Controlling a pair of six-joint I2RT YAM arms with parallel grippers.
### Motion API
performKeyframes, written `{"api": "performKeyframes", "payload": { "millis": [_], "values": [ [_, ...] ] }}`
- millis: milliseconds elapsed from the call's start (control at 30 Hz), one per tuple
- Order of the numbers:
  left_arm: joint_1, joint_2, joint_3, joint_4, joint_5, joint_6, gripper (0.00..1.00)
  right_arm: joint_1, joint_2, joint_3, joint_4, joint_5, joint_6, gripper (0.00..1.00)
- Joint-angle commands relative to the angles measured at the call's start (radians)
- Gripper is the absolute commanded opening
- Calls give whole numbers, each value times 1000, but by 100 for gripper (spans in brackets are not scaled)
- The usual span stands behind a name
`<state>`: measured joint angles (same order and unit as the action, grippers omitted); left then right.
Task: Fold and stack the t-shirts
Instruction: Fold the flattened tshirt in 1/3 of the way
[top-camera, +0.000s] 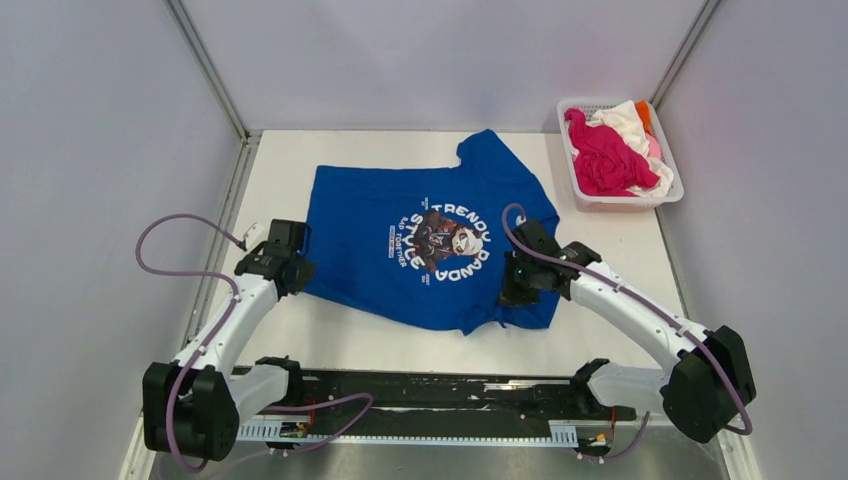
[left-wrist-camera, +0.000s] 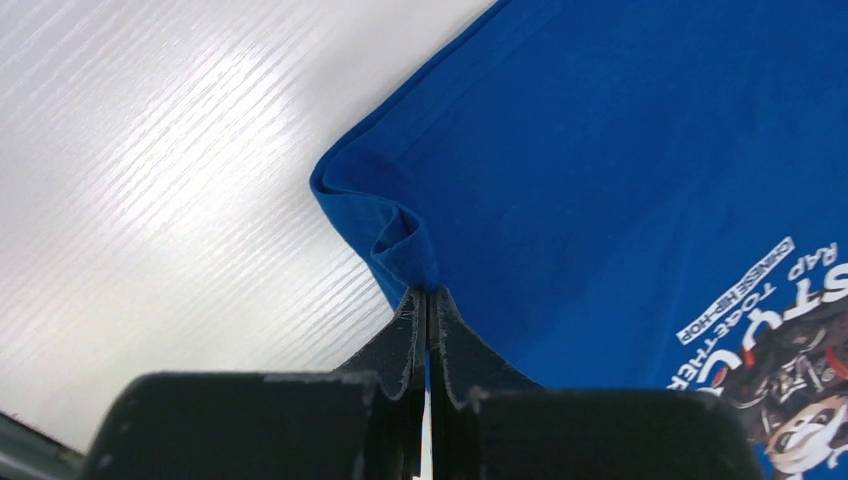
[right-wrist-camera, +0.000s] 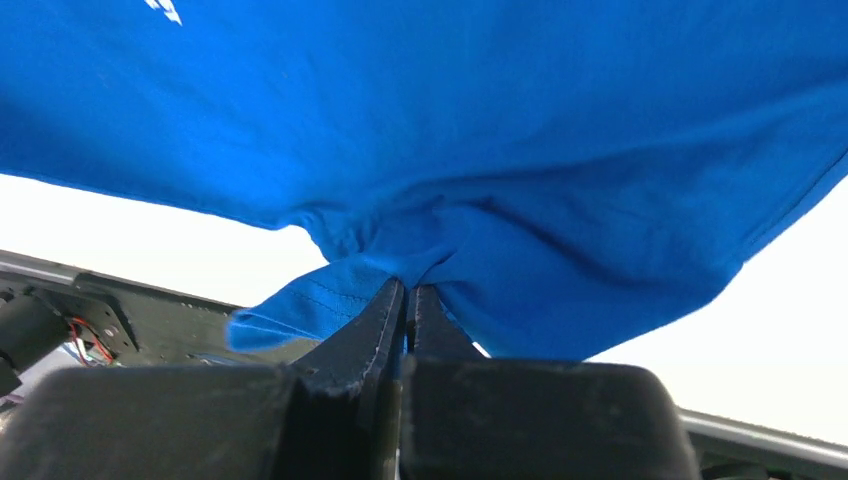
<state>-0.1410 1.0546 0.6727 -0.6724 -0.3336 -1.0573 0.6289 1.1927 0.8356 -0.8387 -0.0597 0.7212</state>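
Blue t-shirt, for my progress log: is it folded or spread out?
Spread out: the blue t-shirt lies print up on the table, no folded layers. Left gripper and right gripper pinch its near edge.

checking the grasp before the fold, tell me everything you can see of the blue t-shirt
The blue t-shirt is soft royal-blue cloth, short-sleeved, with a round cartoon print ringed by white lettering. It lies print up, spread mostly flat and skewed on the white table. The left tool is shut on a bunched fold at its near left corner; the right tool is shut on puckered cloth at its near right edge, by a stitched flap.
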Motion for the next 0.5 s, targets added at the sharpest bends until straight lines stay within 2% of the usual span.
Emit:
{"api": "performKeyframes", "payload": {
  "millis": [0, 467],
  "values": [
    [31, 31, 66, 71, 3, 14, 0, -76, 24, 95, 53, -26, -129, 0],
    [91, 166, 175, 144, 29, 29, 0, -231, 143, 302, 128, -12, -313, 0]
  ]
}}
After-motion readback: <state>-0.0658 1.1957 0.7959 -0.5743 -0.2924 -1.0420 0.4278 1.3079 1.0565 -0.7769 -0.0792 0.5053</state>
